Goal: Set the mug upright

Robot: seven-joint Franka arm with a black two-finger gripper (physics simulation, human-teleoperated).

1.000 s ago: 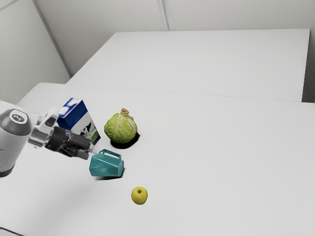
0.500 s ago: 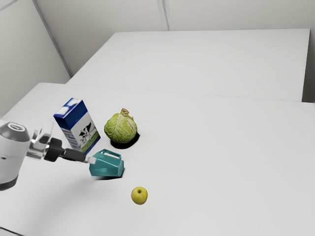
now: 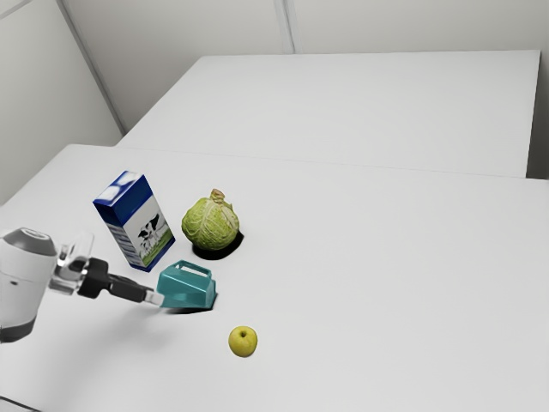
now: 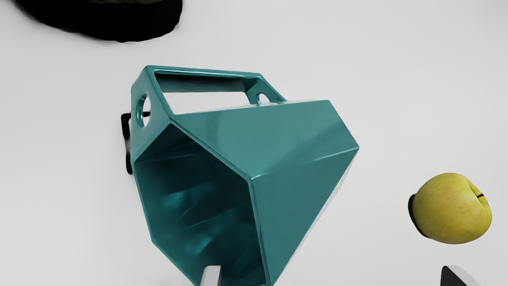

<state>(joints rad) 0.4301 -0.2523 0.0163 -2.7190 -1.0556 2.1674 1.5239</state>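
At the exterior view's left, your arm (image 3: pixel 24 279) reached toward a milk carton (image 3: pixel 137 221) and a teal mug (image 3: pixel 187 287). The carton stood behind your gripper (image 3: pixel 155 299), whose fingers were spread well apart: one at the mug's open mouth (image 4: pixel 198 198), the other outside, on the apple's side. You could not tell how deep the first sat. If it was shallow, closing might slip off the rim or roll the mug; if you pushed forward, a finger catching the wall could shove it along the table (image 3: pixel 369 283). Lifting without enough turn could drop it back on its side.

The mug lay on the table, its long axis roughly left to right. Its mouth faced the gripper, its closed end (image 3: pixel 211 296) pointed to the exterior view's right, and its handle (image 4: pixel 206 72) was uppermost, toward the cabbage (image 3: pixel 211 225). Farthest right, nearer the camera, sat a yellow apple (image 3: pixel 243 342).
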